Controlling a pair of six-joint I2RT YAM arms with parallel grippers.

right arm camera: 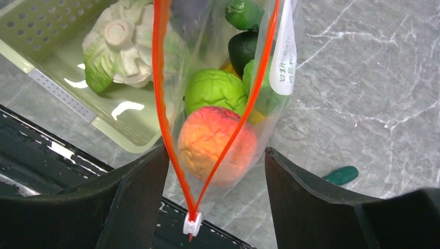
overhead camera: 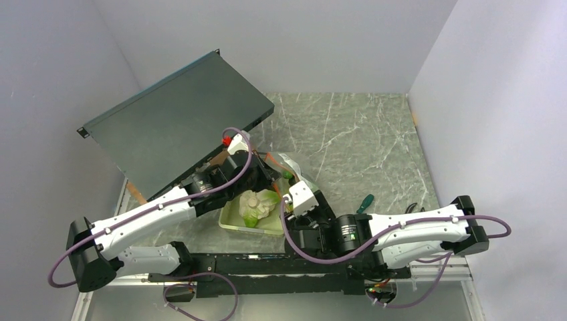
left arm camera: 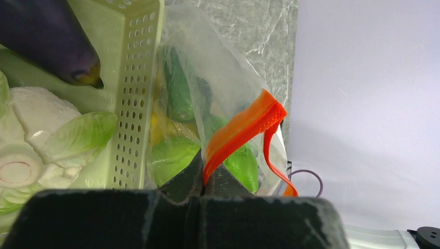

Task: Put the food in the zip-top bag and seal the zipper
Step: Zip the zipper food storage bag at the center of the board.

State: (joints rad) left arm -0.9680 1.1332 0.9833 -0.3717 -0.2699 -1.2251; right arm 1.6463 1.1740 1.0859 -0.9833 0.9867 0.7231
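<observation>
The zip-top bag [right arm camera: 223, 62] hangs open between my two grippers, with a peach-orange piece [right arm camera: 215, 142], green pieces [right arm camera: 215, 91] and a yellow one inside. My left gripper [left arm camera: 207, 179] is shut on one strip of the orange-red zipper [left arm camera: 244, 127]. My right gripper [right arm camera: 215, 176] is open, and the zipper's two strips [right arm camera: 161, 104] meet at a white slider [right arm camera: 192, 224] between its fingers, touching neither. A toy cabbage [right arm camera: 119, 46] and a dark purple eggplant [left arm camera: 46, 36] lie in the pale green tray [left arm camera: 135, 104]. Both grippers [overhead camera: 267, 175] [overhead camera: 294, 195] sit at the bag [overhead camera: 289, 167] in the top view.
The tray [overhead camera: 231, 221] stands right beside the bag, near the arm bases. A green-handled screwdriver [overhead camera: 364, 202] lies on the marble table to the right. A large dark metal panel [overhead camera: 180, 114] leans at the back left. Walls enclose the table.
</observation>
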